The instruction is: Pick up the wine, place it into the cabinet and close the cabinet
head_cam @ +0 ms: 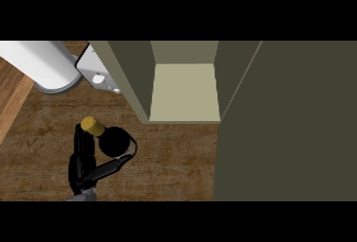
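A dark wine bottle [111, 141] with a yellow-gold cap is being reached for by the left robot hand [89, 165], whose black fingers and thumb are still open round its body from the left and from below. The bottle is being seen from almost straight above, so whether its base is touching the brown desk [167, 160] cannot be told. It is just in front of, and to the left of, the open cabinet [182, 90], whose pale inner floor is being shown between dark olive walls. The cabinet door [286, 123] is being seen swung open along the right of the view. A white cylinder [42, 64] and a light grey plate with two knobs [97, 71] are being shown at the upper left. The right robot hand is not being shown anywhere.
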Available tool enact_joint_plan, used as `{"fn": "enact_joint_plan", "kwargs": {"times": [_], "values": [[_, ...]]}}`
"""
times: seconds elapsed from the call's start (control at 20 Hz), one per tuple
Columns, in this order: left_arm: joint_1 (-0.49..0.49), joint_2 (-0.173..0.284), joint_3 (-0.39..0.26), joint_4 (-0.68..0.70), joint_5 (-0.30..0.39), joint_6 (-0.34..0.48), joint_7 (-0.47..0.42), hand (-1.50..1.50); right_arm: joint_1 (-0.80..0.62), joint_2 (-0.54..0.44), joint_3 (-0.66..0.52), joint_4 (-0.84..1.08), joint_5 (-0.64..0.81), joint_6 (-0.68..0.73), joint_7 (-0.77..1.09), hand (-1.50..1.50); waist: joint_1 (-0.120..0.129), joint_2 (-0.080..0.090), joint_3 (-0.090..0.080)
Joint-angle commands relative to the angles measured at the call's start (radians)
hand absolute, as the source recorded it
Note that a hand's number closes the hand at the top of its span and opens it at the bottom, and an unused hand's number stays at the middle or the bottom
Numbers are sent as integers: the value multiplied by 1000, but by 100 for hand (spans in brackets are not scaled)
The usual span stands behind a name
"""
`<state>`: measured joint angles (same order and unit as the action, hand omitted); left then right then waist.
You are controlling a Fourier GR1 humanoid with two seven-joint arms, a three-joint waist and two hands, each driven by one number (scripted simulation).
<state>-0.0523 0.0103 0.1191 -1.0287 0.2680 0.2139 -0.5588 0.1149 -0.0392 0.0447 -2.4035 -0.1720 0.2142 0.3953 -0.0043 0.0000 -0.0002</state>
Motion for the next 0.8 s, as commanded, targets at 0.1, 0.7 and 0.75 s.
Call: {"fn": "enact_joint_plan", "kwargs": {"times": [0.1, 0.7, 0.75], "values": [[-67, -8, 29, 144, 28, -50, -81, -150, 38, 0, -7, -53, -5, 8, 17, -150, 0, 0, 0], [-180, 8, 102, 453, 127, -221, -290, -150, -34, -3, -34, 2, 1, -5, 18, -150, -1, 1, 0], [-244, 42, 121, 444, 140, -203, -239, -150, 7, -6, -31, 13, 7, 30, -26, -150, -3, 1, 0]]}}
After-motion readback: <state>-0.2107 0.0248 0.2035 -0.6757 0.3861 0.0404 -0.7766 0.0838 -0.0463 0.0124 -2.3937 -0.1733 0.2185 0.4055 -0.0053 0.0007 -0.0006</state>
